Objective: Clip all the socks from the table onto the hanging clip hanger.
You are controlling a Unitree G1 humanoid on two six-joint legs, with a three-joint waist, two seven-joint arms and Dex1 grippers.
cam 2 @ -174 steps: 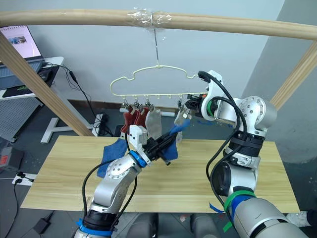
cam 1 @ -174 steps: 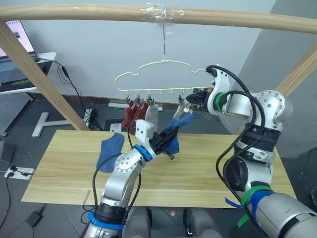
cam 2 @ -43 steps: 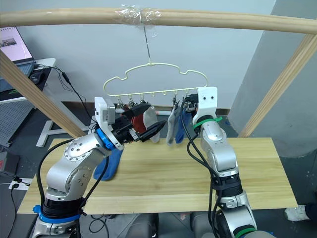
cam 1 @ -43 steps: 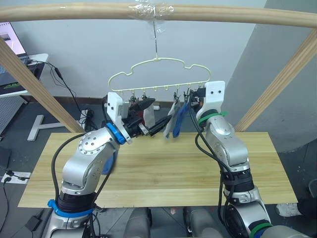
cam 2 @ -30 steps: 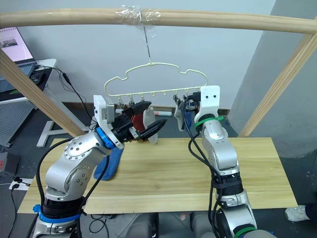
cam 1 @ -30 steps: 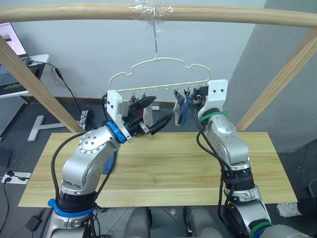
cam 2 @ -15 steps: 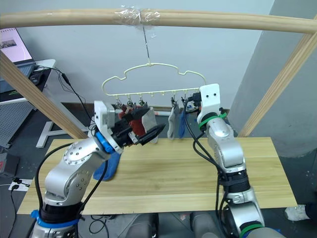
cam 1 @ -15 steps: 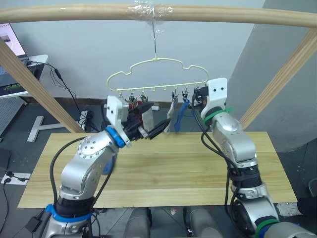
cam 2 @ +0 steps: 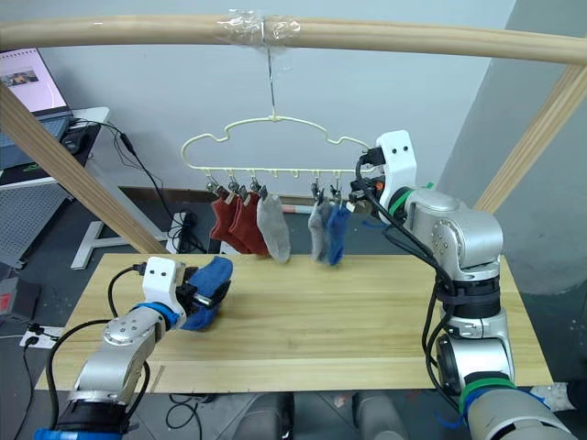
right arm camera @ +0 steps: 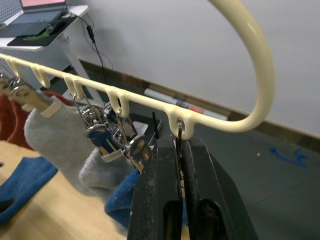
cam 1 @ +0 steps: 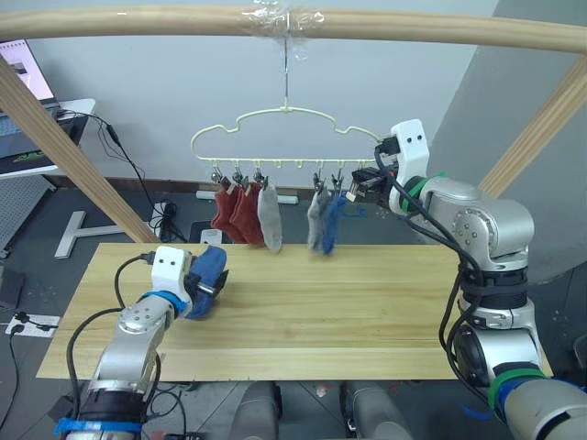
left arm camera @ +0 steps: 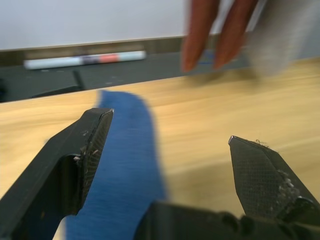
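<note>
L jaws wide over last blue sock (left arm camera: 125,165); R gripper (right arm camera: 179,165) pinching end clip (right arm camera: 178,131).

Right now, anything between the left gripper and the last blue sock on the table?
Nothing visible. The left gripper is open right at the blue sock on the table; one finger overlaps it, the other is over bare wood.

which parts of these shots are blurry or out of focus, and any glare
Left wrist view: the hanging red socks and grey sock are smeared, the blue sock is soft, while the left gripper fingers look fairly crisp. Right wrist view: the hanger and clips are sharp, the laptop desk behind soft. Eye views: even lighting, with glare on the tape round the pole.
</note>
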